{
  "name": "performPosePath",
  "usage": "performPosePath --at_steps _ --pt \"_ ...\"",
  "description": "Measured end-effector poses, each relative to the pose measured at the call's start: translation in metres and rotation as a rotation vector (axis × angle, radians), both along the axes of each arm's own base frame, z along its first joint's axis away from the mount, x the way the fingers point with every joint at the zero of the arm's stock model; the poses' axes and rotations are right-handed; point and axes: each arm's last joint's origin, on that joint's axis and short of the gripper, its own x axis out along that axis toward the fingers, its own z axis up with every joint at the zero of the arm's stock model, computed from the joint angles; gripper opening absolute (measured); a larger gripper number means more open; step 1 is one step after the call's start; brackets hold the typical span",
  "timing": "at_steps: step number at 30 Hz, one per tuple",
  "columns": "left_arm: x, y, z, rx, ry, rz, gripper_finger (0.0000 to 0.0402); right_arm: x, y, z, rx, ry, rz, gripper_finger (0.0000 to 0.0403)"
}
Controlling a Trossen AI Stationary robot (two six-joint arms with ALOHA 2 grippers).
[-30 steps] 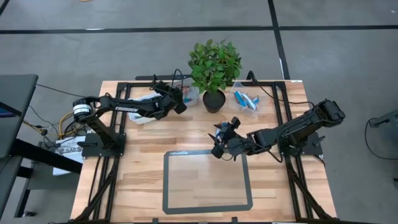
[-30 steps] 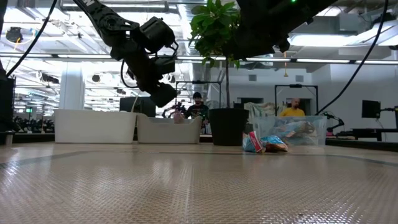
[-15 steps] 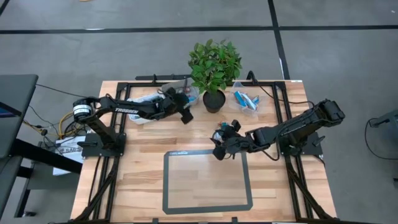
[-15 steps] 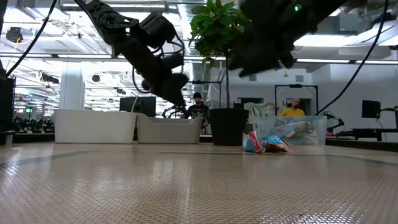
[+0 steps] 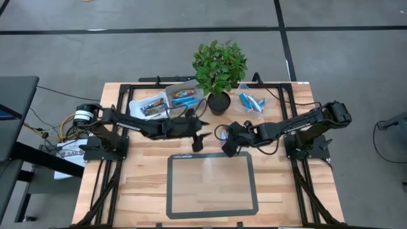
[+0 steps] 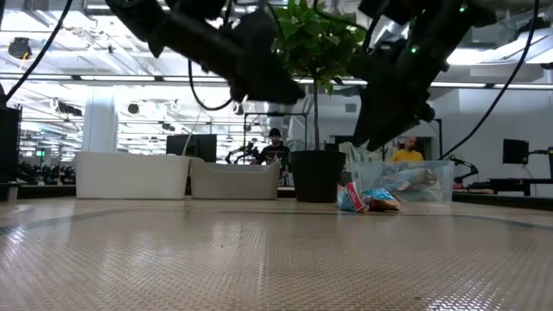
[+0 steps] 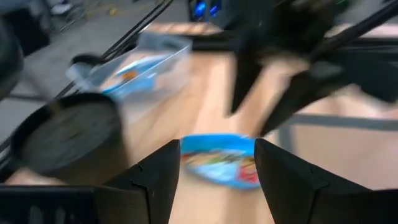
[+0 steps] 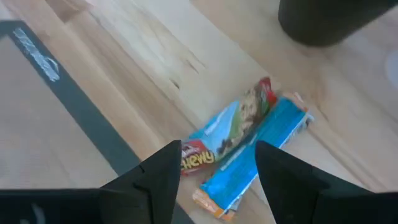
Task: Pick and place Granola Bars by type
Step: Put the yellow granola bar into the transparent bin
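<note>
Two Granola Bars lie side by side on the wood near the plant pot: a blue-and-white one with a red end [image 8: 230,134] and a blue one with an orange end [image 8: 256,163]. The low view shows them [image 6: 367,199] in front of a clear tub. My right gripper [image 8: 219,149] hangs open above them, tipped down, touching nothing. My left gripper [image 7: 217,149] is open, nearly level, and points at the same bars [image 7: 221,160] from the table's left. In the high view the two grippers [image 5: 202,132] [image 5: 224,145] almost meet and hide the bars.
Two opaque tubs [image 5: 149,105] [image 5: 184,95] with bars stand at the far left. A third tub [image 5: 251,102] stands just right of the potted plant [image 5: 218,102]. A dark-framed mat [image 5: 212,184] lies near the front edge.
My left gripper has swung from over the far tubs toward the table's middle and right, levelling out, and now faces the right gripper. My right gripper has sunk a little and tipped and rolled downward over the bars. The bars have stayed put.
</note>
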Motion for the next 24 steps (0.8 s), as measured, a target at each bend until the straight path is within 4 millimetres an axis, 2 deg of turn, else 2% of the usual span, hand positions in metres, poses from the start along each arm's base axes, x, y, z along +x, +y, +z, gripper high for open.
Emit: performPosePath --at_steps 6,12,18,24 --pt "0.001 -0.038 0.007 0.01 -0.075 -0.108 0.02 0.001 -0.015 -0.013 0.056 0.093 -0.03 0.02" --pt "-0.001 -0.063 0.009 0.029 -0.092 -0.161 0.02 0.004 -0.023 -0.028 0.062 0.159 -0.057 0.0199" --pt "-0.004 -0.076 0.01 0.026 -0.1 -0.199 0.0199 0.008 -0.028 -0.045 0.091 0.219 -0.067 0.019" --pt "-0.004 -0.08 0.01 0.026 -0.104 -0.211 0.0199 0.011 -0.03 -0.058 0.095 0.253 -0.073 0.0177"
